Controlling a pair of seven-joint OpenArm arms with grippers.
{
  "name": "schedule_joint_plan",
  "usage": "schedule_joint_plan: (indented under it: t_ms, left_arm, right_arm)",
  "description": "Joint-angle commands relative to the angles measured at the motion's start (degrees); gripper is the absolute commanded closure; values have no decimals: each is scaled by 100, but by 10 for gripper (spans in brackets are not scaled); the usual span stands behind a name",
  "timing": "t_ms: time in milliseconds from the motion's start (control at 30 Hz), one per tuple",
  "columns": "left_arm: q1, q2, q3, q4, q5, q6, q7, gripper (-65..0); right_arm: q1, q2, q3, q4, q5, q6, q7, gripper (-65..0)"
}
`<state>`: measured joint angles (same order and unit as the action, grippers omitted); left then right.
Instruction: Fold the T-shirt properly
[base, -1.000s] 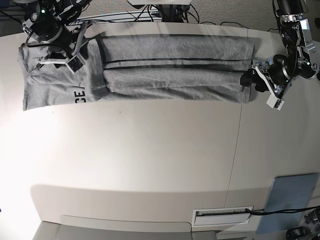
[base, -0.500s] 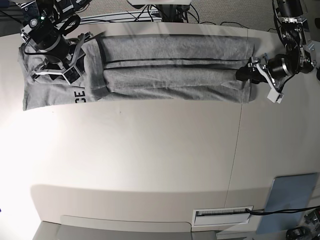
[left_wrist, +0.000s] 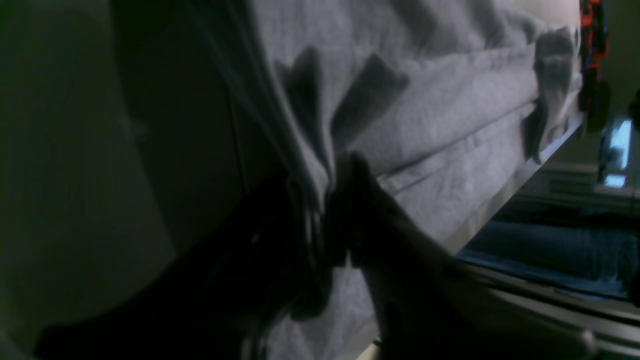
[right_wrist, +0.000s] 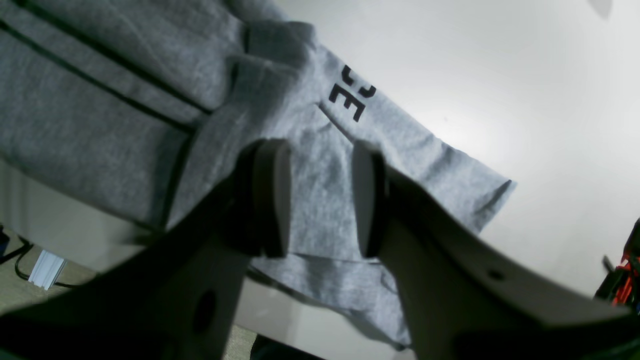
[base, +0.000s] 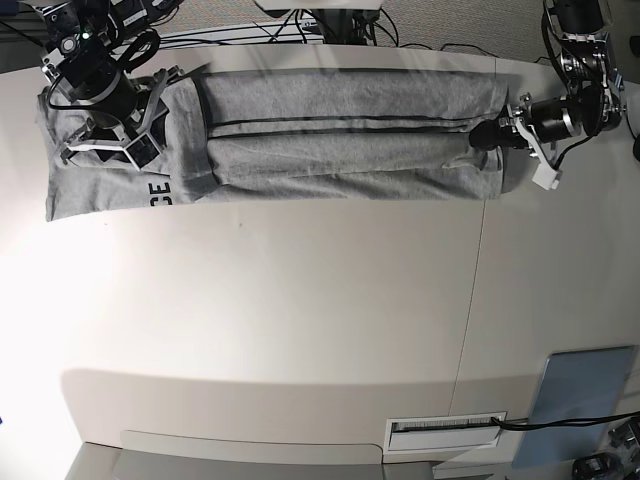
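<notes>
The heather-grey T-shirt lies folded into a long band along the table's far edge. Black letters show near its left end. At the band's right end, my left gripper is shut on the cloth. In the left wrist view its dark fingers pinch a bunched fold of the T-shirt. My right gripper hovers over the left end. In the right wrist view the right gripper is open, with grey T-shirt fabric and the letters below its pads.
A flat blue-grey panel lies at the near right corner, with a white slotted plate beside it. A seam runs across the table on the right. Cables trail behind the far edge.
My left gripper slid in over the shirt's right end and closed on the cloth, bunching it slightly. My right gripper shifted a little toward the near side over the shirt's left end and stayed open.
</notes>
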<state>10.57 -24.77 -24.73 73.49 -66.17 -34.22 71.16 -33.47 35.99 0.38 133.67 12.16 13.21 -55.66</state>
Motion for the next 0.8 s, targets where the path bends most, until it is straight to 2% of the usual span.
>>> schedule_joint_plan:
  t_ms: [0,133,233,300,400,533,700,767]
  left_arm:
    - [-37,-105,-7,50,332,48,122,0]
    - [-229,-116,-90,149,868,223,72,0]
    - [-413,-116,-203,404,1386,293,83,0]
    - [-487,-114,-297,627,1735,584,85,0]
    - [-470,-111,-372,1084,2413,848,101,0]
    - [-299,-98,-363,1851,3049,1226,144,0]
    - [216,-59,-238,3143,3628,1414,-20,0]
    - [496,-52,-44,3633,3814,1655,-214,0]
  right_arm:
    - [15,70,48,94,-140,-142,146,-212]
    - [15,70,48,90,-894,-721,321,-212]
    - [15,70,48,87,-1473,-955,323,-212]
    - [15,70,48,85,-1731,-1080,286,-212]
    - [15,70,72,66,-2004,-1303,295,-212]
    - [17,70,374,-249,-1834,-1309,459,-211]
    - [31,70,1008,-1080,-929,-1292,922,-211]
    - [103,70,1217,-1370,-662,-1147,960,-211]
